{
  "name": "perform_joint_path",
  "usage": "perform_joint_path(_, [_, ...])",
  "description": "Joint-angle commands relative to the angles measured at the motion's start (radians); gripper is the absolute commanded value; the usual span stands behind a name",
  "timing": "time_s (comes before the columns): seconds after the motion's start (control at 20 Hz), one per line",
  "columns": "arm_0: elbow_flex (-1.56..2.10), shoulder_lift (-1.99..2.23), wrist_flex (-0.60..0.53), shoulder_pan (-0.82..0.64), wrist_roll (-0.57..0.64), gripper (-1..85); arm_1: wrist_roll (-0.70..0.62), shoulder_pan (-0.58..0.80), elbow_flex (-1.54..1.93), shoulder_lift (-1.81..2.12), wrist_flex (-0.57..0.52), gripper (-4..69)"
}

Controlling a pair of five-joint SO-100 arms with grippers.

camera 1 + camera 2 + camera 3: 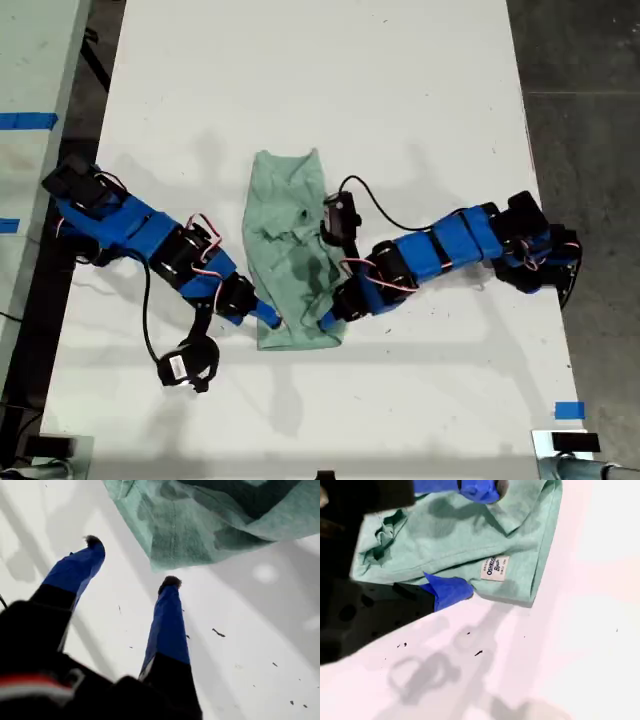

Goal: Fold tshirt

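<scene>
The pale mint-green tshirt (290,250) lies folded into a narrow strip in the middle of the white table (400,80). My first gripper (262,312) is on the arm at the exterior view's left. It stands open (131,562) over bare table, its fingertips just short of a corner of the tshirt (200,525), with nothing between them. My second gripper (332,318) reaches in from the exterior view's right. It is open (472,540), one finger over the tshirt (420,545) and the other at the cloth's edge. A white label (495,568) shows.
Blue tape marks sit at the exterior view's lower right (569,410) and on the side surface at its left (25,121). Dark floor (590,120) borders the table at the exterior view's right. Small dark specks (478,653) dot the tabletop.
</scene>
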Motion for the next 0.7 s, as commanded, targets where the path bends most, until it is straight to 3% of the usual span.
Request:
perform_joint_path(0.0, [-0.015, -0.02, -0.051, -0.026, 0.014, 27.4, 0.003, 0.006, -0.097, -0.021, 0.014, 27.2])
perform_joint_path(0.3, [-0.029, -0.156, -0.123, -0.035, 0.048, 27.8, -0.017, 0.017, -0.129, -0.097, 0.0, 28.5])
perform_joint_path(0.65, [-0.049, -0.287, -0.152, -0.034, 0.067, 25.8, -0.064, 0.035, -0.129, -0.213, -0.106, 28.9])
